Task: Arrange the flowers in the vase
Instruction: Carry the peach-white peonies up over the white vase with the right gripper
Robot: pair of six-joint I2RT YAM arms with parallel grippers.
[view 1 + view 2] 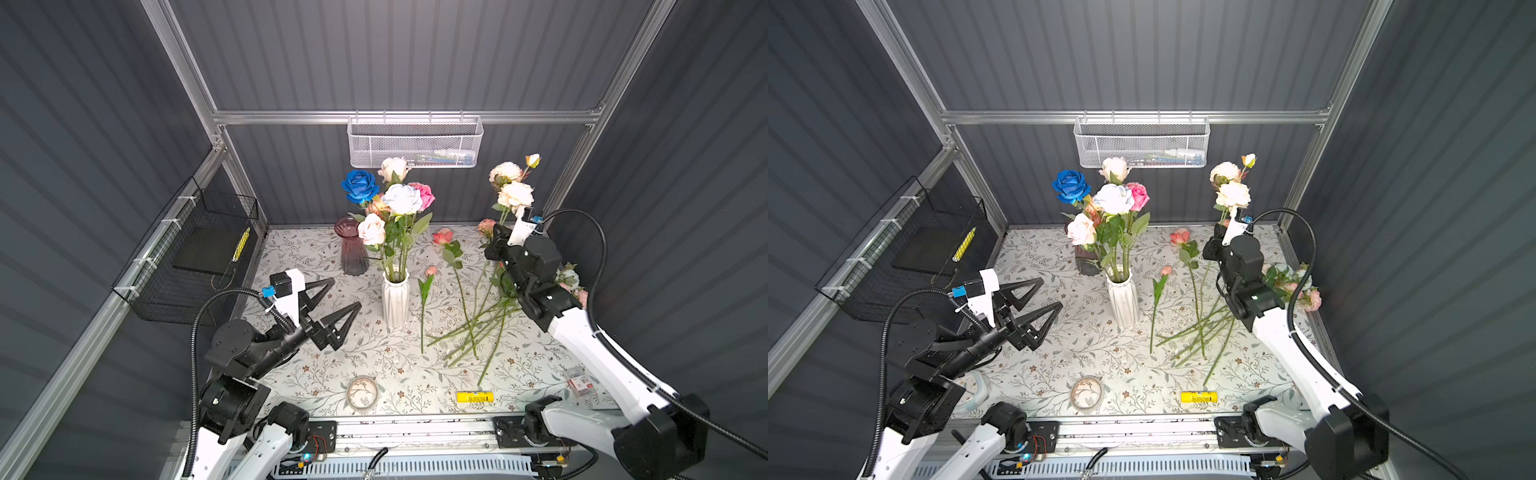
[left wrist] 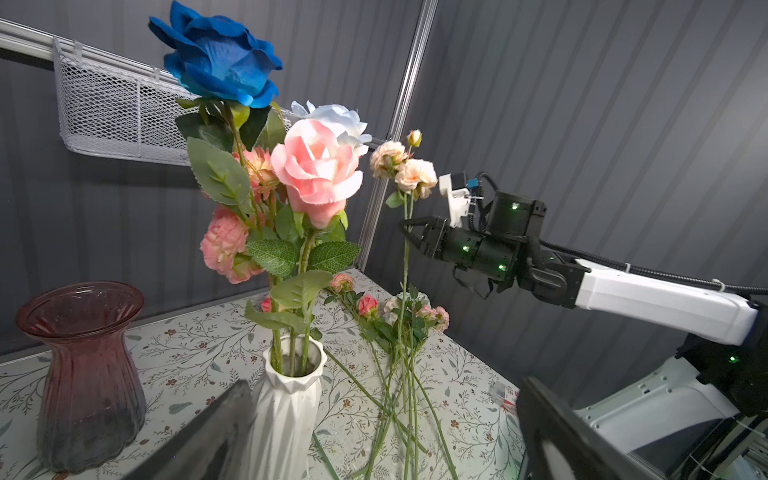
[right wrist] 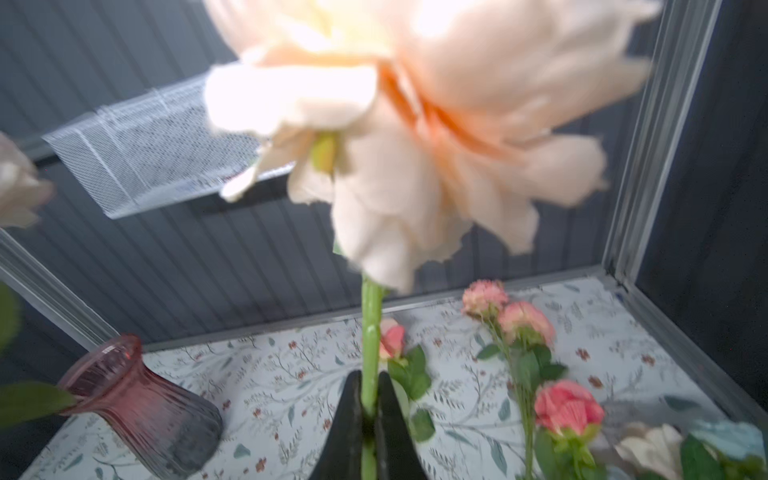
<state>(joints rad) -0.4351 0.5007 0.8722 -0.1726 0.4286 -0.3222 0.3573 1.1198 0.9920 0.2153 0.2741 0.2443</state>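
Peach peony stem (image 3: 371, 316) clamped in right gripper (image 3: 369, 379), bloom (image 3: 436, 124) blurred and cropped, left gripper (image 1: 345, 294) spread wide

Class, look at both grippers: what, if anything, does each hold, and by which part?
The right gripper is shut on the cream-peach artificial peony spray, gripping its green stem below the blooms. The left gripper is open and holds nothing.
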